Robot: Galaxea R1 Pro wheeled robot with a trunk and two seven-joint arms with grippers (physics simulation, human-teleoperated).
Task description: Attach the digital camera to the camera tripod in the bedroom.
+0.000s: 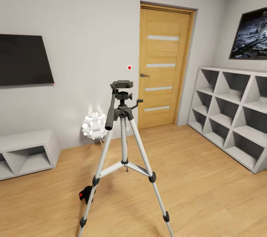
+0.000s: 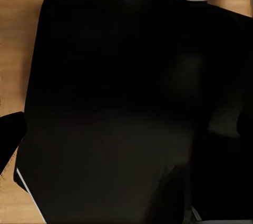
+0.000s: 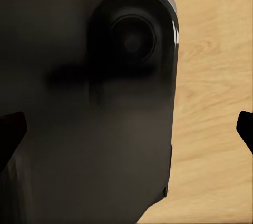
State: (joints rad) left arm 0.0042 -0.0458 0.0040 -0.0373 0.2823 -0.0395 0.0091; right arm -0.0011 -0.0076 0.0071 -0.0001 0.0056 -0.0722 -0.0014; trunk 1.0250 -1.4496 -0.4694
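The camera tripod (image 1: 124, 144) stands in the middle of the bedroom on its three silver legs, with its black head (image 1: 122, 85) bare on top and the long pan handle (image 1: 110, 112) hanging down to the left. The digital camera (image 1: 86, 194) lies on the wood floor behind the tripod's left leg, small and black, its red button facing me. My right gripper (image 3: 126, 132) hangs open over a black robot body panel (image 3: 79, 103) and floor. My left gripper (image 2: 126, 129) also looks open, one fingertip (image 2: 10, 129) showing against the floor.
A wooden door (image 1: 163, 66) is in the back wall. White cube shelves (image 1: 233, 114) line the right wall and a low white shelf (image 1: 26, 153) sits at the left under a black screen (image 1: 22, 60). A white spiky lamp (image 1: 94, 125) stands behind the tripod.
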